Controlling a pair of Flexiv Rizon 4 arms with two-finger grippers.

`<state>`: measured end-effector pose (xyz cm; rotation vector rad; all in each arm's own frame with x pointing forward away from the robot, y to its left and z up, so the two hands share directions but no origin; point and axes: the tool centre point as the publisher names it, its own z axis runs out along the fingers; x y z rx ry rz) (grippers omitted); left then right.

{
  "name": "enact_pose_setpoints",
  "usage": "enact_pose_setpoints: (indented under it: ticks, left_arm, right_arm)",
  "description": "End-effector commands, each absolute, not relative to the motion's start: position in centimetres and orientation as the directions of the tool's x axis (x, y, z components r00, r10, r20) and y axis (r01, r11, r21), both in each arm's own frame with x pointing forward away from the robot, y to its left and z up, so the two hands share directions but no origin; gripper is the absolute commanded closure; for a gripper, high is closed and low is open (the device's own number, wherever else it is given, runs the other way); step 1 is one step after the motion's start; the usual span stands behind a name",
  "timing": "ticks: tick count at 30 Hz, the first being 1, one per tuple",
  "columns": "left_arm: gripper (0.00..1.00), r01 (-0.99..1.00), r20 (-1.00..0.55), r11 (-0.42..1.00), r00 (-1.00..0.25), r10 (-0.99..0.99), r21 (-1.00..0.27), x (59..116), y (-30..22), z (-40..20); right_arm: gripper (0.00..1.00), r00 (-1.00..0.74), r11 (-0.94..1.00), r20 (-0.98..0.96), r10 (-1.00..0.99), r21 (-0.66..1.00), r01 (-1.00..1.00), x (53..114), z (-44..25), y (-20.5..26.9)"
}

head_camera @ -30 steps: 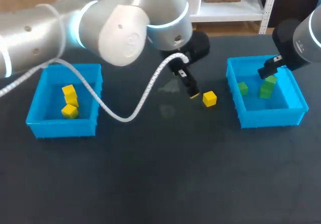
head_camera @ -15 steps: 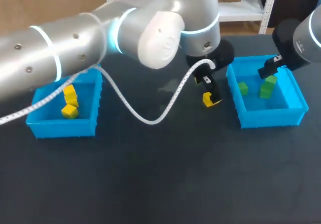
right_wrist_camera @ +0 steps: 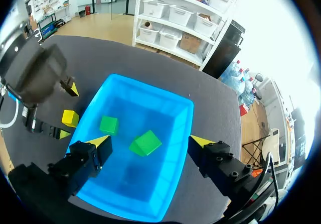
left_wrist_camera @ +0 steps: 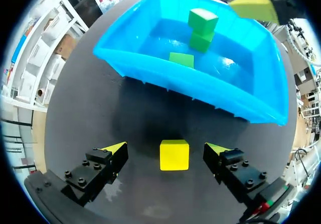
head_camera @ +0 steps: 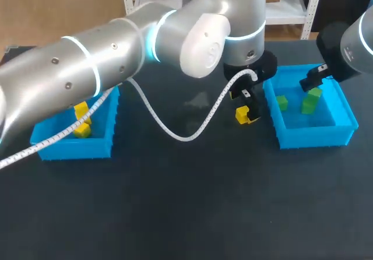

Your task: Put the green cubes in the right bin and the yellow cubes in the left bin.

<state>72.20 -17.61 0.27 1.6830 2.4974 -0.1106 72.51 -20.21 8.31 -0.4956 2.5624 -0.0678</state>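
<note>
A lone yellow cube point(head_camera: 241, 115) point(left_wrist_camera: 174, 154) rests on the dark table just left of the right blue bin point(head_camera: 309, 136) point(left_wrist_camera: 200, 88). My left gripper point(head_camera: 247, 105) point(left_wrist_camera: 167, 147) is open and straddles this cube, one finger on each side with gaps showing. The right bin holds green cubes point(head_camera: 282, 102) point(left_wrist_camera: 181, 60), two of them stacked point(head_camera: 312, 99) point(left_wrist_camera: 203, 19). Over that bin hangs my right gripper point(head_camera: 310, 84) point(right_wrist_camera: 150, 141), open and holding nothing. The left blue bin point(head_camera: 70, 148) holds yellow cubes point(head_camera: 81, 130), partly hidden behind my left arm.
My left arm stretches across the table from the left bin to the right bin, with its white cable point(head_camera: 175, 133) looping down over the table's middle. The right bin's left wall point(head_camera: 271, 111) stands close beside the left gripper.
My left arm has swung right, taking its open gripper from beside the lone yellow cube to straddling it. The right arm and the cubes have not moved.
</note>
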Motion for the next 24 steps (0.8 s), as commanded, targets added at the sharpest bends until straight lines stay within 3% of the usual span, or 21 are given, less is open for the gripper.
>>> enact_pose_setpoints:
  ticks: [1,6,7,8,24]
  left_arm:
    - [0.00,0.928,-0.114,0.373,-0.370,0.922,0.001,72.6,-18.2,-0.4]
    - [0.00,0.927,-0.103,0.376,-0.374,0.922,0.000,72.3,-18.0,-1.0]
    - [0.33,0.926,-0.102,0.378,-0.376,0.921,0.001,72.3,-18.0,-1.0]
    - [1.00,0.923,-0.099,0.385,-0.382,0.919,0.008,72.2,-17.9,-1.1]
    - [1.00,0.894,-0.135,0.446,-0.437,0.889,0.047,71.6,-15.0,0.6]
  right_arm:
    - [0.00,-0.794,0.932,-0.491,-0.359,-0.145,-0.332,72.4,8.3,-20.2]
    - [0.00,-0.794,0.932,-0.491,-0.359,-0.145,-0.332,72.4,8.3,-20.2]
    - [0.00,-0.794,0.932,-0.491,-0.359,-0.145,-0.332,72.4,8.3,-20.2]
    - [0.00,-0.794,0.932,-0.491,-0.359,-0.145,-0.332,72.4,8.3,-20.2]
    - [0.00,-0.794,0.932,-0.491,-0.359,-0.145,-0.332,72.4,8.3,-20.2]
